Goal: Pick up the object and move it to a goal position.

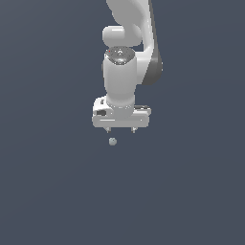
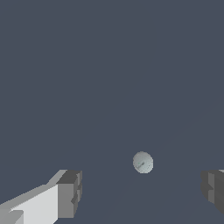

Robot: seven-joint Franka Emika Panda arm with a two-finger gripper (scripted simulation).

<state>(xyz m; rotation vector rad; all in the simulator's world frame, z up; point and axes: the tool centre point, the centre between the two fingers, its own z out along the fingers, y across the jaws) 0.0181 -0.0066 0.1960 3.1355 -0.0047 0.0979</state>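
Note:
The object is a tiny pale grey ball [image 1: 112, 141] on the flat dark grey-blue surface. In the exterior view it lies just below my white gripper [image 1: 120, 129] and a little toward the exterior view's left of its middle. My gripper points down and its two short dark fingertips [image 1: 107, 129] stand wide apart, open and empty. In the wrist view the ball [image 2: 142, 162] shows between the two fingers [image 2: 70, 192], beyond their tips and apart from both. Nothing is held.
The plain dark surface [image 1: 191, 191] fills both views with no other objects in sight. The white arm [image 1: 125, 57] rises above the gripper out of the exterior view's top edge.

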